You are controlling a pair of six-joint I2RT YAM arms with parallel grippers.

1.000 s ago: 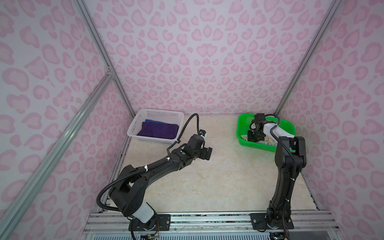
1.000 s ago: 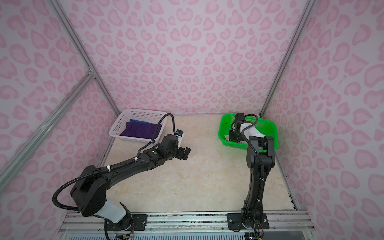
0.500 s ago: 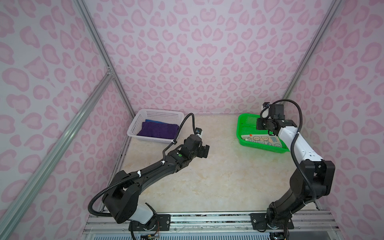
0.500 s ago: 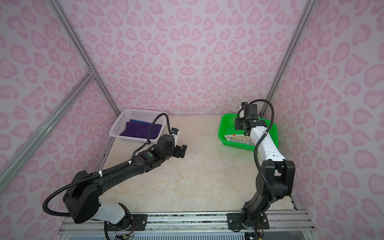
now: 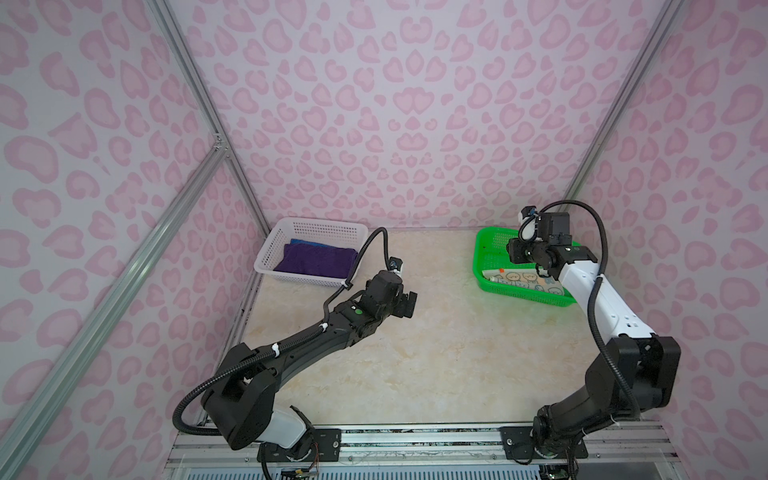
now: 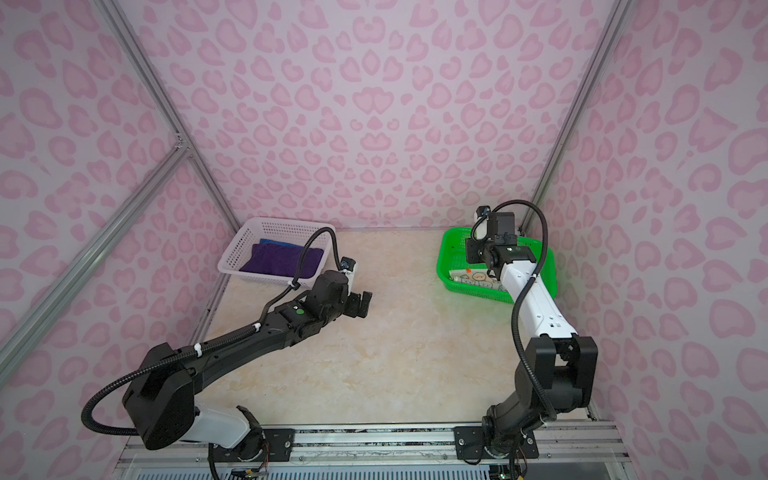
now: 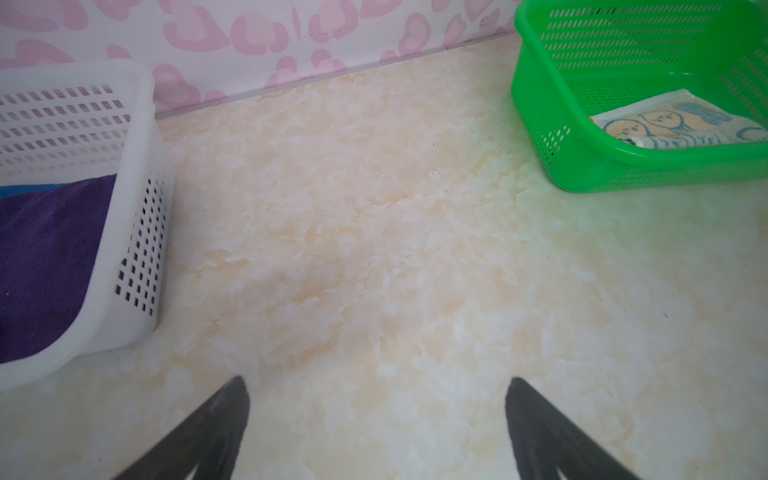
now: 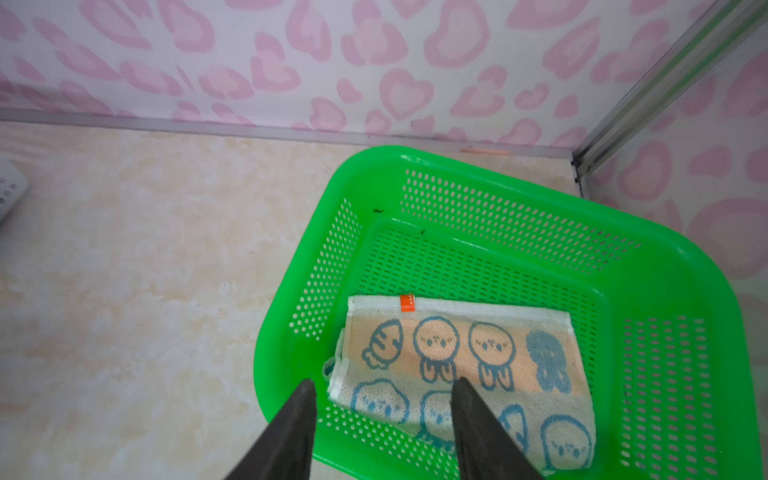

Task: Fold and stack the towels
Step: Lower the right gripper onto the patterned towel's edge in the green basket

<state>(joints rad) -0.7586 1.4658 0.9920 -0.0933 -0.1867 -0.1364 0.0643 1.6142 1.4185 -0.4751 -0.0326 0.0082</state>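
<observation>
Walls point(image 5: 395, 104): pale, pink heart-like blotches, beyond the jaws
Floor point(image 5: 436, 353): cream marbled, beneath the jaws
Posts point(image 5: 195, 89): aluminium, at corners

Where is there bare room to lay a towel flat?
Bare: the marble tabletop between the white basket and the green basket, though the left arm overhangs its left part. Crowded: the white basket, holding the purple towel over the blue towel; the green basket's near half, under the printed towel.
</observation>
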